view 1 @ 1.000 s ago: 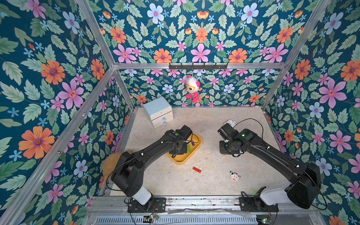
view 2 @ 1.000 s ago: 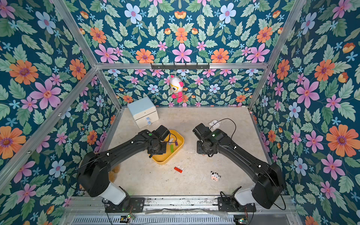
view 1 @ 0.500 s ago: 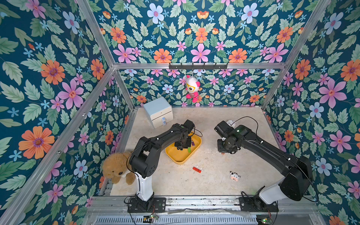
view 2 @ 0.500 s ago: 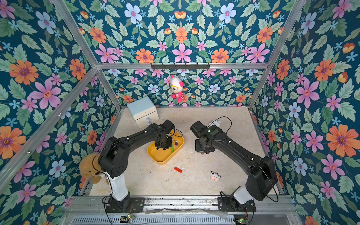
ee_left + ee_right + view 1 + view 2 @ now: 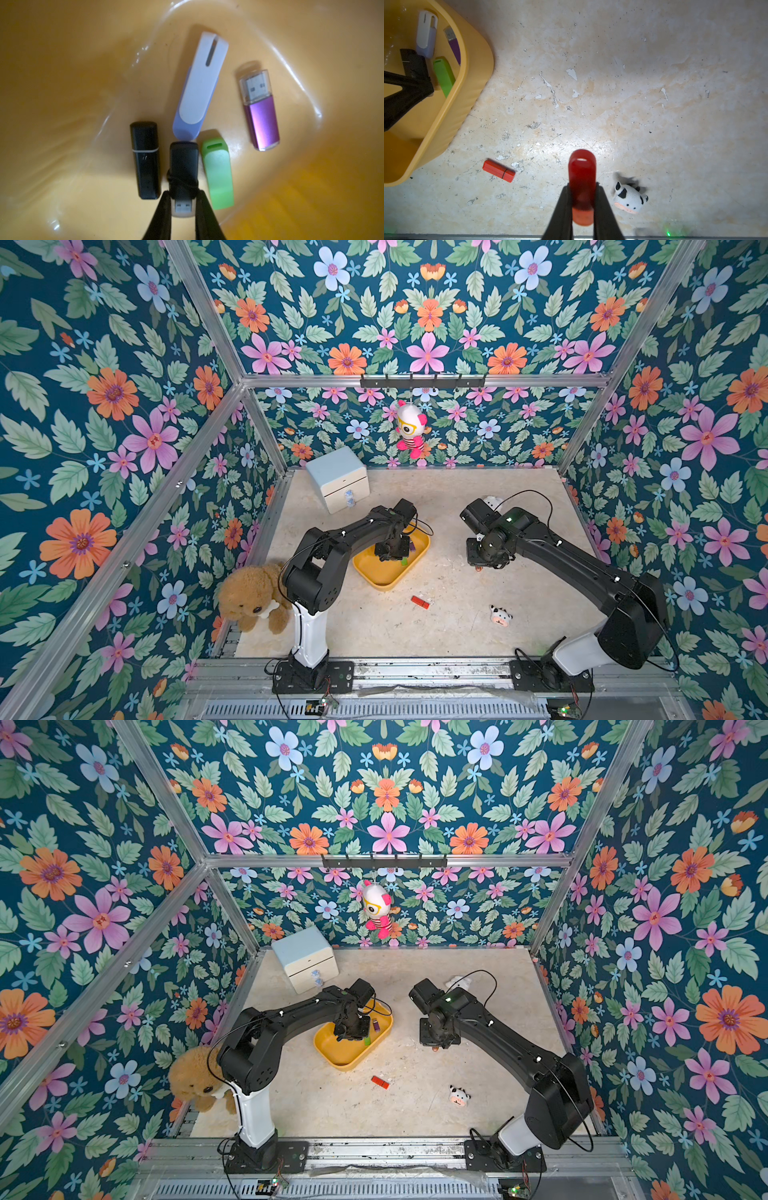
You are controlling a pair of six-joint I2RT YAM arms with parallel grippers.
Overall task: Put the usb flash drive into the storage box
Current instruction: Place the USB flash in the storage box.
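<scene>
The storage box [image 5: 380,574] is a shallow yellow tub left of centre on the floor, seen in both top views [image 5: 336,1048]. My left gripper [image 5: 182,195] reaches down into it and is shut on a black usb flash drive [image 5: 184,164] with a black cord around it. Beside that drive in the tub lie a capped black drive [image 5: 145,160], a white-and-lilac one [image 5: 199,91], a green one [image 5: 218,174] and a purple one [image 5: 261,116]. My right gripper [image 5: 582,187] hangs to the right of the tub, shut on a red drive [image 5: 582,170]. Another red drive [image 5: 420,602] lies on the floor.
A small cow toy [image 5: 500,616] lies near the front right. A teddy bear [image 5: 253,599] sits at the front left corner. A pale blue-topped cabinet [image 5: 338,479] stands at the back left, and a plush [image 5: 409,429] hangs on the back wall.
The left arm has folded up at its elbow, uncovering the teddy bear, while its gripper came down into the tub. The right gripper has barely moved.
</scene>
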